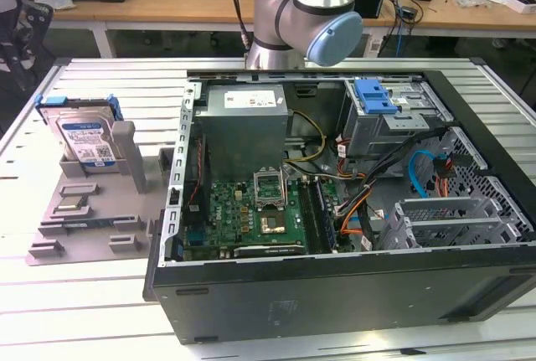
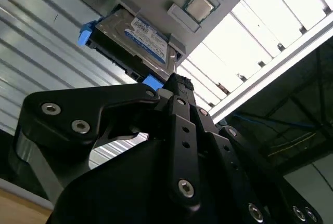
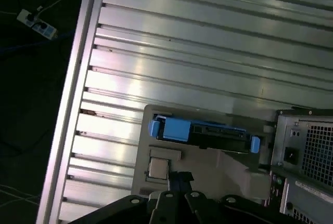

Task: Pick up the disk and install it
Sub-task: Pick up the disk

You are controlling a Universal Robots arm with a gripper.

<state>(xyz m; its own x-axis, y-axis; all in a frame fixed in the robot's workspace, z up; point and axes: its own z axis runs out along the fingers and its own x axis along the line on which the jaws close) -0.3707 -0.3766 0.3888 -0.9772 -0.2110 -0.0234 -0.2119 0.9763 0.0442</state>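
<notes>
- On the desk (image 1: 84, 76), to the exterior view's left of the case (image 1: 335, 294), the disk (image 1: 84, 139) stood on edge in a grey holder (image 1: 92, 219), probably so its upper edge stayed free for gripping.
- Well apart from the disk, the jaws looked closed on nothing and pointed toward it in both wrist views.
- Beyond the case, the arm (image 1: 306, 18) stood with its elbow bent.

The silver tubular robot arm with pale-blue joint caps (image 1: 308, 19) is held upright; its black bolted metal gripper (image 2: 178, 84) (image 3: 179, 178) is seen in both wrist views.
</notes>
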